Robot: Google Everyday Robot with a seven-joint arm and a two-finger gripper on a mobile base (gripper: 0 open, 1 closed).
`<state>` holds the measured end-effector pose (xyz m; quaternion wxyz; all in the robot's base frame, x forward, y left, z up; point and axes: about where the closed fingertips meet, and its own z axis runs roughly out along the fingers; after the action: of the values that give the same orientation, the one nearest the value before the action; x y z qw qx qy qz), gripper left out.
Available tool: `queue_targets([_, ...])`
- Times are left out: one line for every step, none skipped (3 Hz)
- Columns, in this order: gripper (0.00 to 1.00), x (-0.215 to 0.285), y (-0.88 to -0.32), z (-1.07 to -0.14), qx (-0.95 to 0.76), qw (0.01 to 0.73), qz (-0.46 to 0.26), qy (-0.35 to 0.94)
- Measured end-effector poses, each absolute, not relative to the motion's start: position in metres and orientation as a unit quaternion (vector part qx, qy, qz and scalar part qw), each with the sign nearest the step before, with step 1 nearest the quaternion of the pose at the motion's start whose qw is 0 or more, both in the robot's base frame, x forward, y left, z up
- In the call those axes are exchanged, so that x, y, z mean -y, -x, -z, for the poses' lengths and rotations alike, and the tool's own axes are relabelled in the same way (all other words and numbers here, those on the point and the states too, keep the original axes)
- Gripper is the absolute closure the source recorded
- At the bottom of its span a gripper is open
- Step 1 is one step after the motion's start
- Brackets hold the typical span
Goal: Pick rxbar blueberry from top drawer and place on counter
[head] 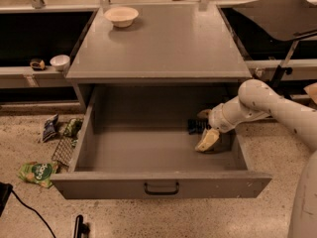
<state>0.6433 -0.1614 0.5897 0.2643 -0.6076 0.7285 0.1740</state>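
Flanking rxbar blueberry (194, 126): claw (201, 131) in drawer (104, 185)

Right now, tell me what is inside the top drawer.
The drawer holds the gripper at its right side and a dark bar beside it, partly covered by the gripper. The drawer's right rear corner is hidden behind the arm.
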Motion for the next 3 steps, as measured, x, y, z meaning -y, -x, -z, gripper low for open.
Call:
queue_targets([0.41, 0.163, -0.644, -0.589, -0.732, 0.264, -0.174, 0.604])
queue_targets([0.65, 0.163, -0.645, -0.595, -0.733, 0.264, -0.173, 0.603])
queue_targets([0.88, 0.163, -0.645, -0.601, -0.733, 0.264, -0.173, 0.603])
